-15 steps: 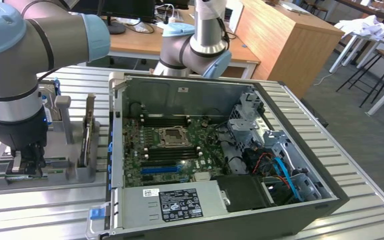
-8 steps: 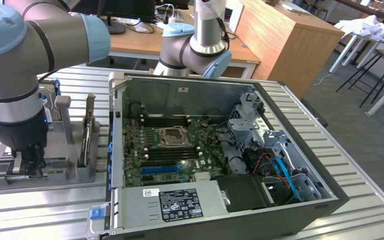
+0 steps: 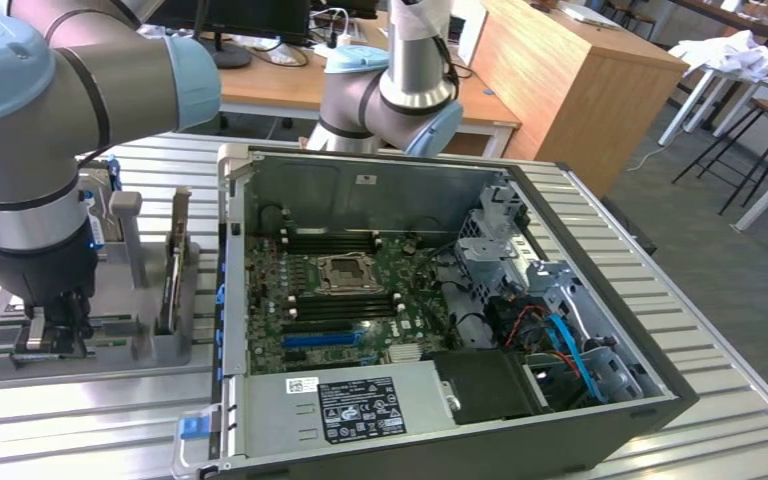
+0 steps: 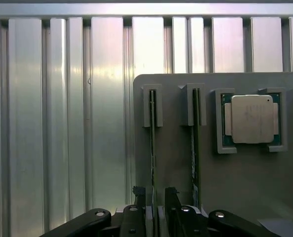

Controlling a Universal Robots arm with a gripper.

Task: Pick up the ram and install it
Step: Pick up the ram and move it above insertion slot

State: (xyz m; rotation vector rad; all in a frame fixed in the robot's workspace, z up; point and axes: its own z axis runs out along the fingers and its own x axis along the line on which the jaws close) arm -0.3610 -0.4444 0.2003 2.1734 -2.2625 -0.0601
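The ram [image 4: 152, 148] stands on edge in a slot of the grey holder [image 4: 176, 168], seen as a thin green line. My gripper [image 4: 155, 197] is open and straddles the stick's near end, one finger [image 4: 139, 198] on each side with a small gap to the board. A twin green stick [image 4: 194, 148] stands in the neighbouring slot. In the exterior view my gripper [image 3: 53, 335] is lowered into the holder [image 3: 144, 352] at the exterior view's left, beside the open computer case [image 3: 438, 300].
A processor chip [image 4: 250, 118] rests in a pocket of the holder beside the sticks. Inside the case the motherboard [image 3: 337, 300] has a CPU socket [image 3: 344, 272] flanked by long black slots, and a blue slot [image 3: 320, 340]. The ribbed metal table [image 4: 62, 123] lies underneath.
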